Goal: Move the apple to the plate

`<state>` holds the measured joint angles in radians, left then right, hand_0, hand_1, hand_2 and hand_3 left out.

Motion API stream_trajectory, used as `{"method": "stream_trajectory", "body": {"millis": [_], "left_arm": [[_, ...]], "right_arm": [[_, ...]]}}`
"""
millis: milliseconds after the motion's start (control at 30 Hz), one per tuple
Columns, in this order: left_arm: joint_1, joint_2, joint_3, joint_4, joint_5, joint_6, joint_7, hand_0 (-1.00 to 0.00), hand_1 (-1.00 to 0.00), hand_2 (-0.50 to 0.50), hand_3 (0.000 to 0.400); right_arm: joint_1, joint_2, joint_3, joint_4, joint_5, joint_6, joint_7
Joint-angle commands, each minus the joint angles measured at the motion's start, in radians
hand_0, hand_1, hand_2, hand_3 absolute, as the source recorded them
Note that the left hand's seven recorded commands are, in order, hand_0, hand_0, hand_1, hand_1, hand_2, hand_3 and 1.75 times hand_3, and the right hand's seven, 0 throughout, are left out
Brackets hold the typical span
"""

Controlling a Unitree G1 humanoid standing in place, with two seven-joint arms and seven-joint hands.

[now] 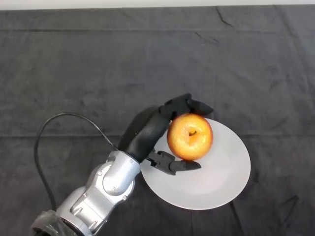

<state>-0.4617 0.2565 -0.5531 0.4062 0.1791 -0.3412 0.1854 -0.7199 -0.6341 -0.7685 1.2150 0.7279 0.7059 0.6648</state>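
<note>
A red-and-yellow apple (190, 136), stem hollow facing up, is over the left part of a white plate (216, 172) at centre right of the table. My left hand (152, 129) reaches in from the lower left and holds the apple: fingers (189, 105) curl round its far side and the thumb (174, 164) closes under its near side. Whether the apple rests on the plate or hangs just above it cannot be told. The hand covers the plate's left rim.
A dark, slightly wrinkled cloth (98, 73) covers the whole table. A pale strip (157, 2) runs along the far edge at the top of the view.
</note>
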Motion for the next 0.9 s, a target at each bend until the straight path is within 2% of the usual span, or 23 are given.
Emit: {"method": "stream_trajectory", "body": {"millis": [33,500,533,600,633,733,900], "left_arm": [[-0.048,0.02,-0.02,0.046,-0.017,-0.028,-0.001,-1.0,-1.0,0.0,0.4],[-0.065,0.03,-0.072,0.089,-0.072,-0.038,-0.029,-1.0,-1.0,0.0,0.4],[-0.066,0.031,-0.074,0.091,-0.074,-0.04,-0.03,-1.0,-0.95,-0.03,0.4],[-0.068,0.034,-0.076,0.096,-0.077,-0.042,-0.031,-1.0,-0.35,-0.33,0.4],[-0.069,0.035,-0.077,0.098,-0.078,-0.044,-0.031,-0.91,-0.02,-0.45,0.364],[-0.071,0.036,-0.079,0.106,-0.08,-0.048,-0.03,-0.82,0.0,-0.41,0.326],[-0.073,0.037,-0.083,0.106,-0.081,-0.046,-0.025,-0.78,0.0,-0.39,0.312]], "right_arm": [[-0.002,-0.015,-0.0082,-0.026,0.0206,0.002,-0.0086],[-0.003,-0.017,-0.0082,-0.023,0.0206,0.002,-0.0074],[-0.003,-0.017,-0.0081,-0.023,0.0206,0.002,-0.0073],[-0.003,-0.017,-0.0081,-0.022,0.0206,0.002,-0.0072],[-0.003,-0.017,-0.0081,-0.022,0.0206,0.002,-0.0071],[-0.003,-0.017,-0.0081,-0.022,0.0205,0.002,-0.0069],[-0.003,-0.017,-0.008,-0.021,0.0204,0.002,-0.0066]]}}
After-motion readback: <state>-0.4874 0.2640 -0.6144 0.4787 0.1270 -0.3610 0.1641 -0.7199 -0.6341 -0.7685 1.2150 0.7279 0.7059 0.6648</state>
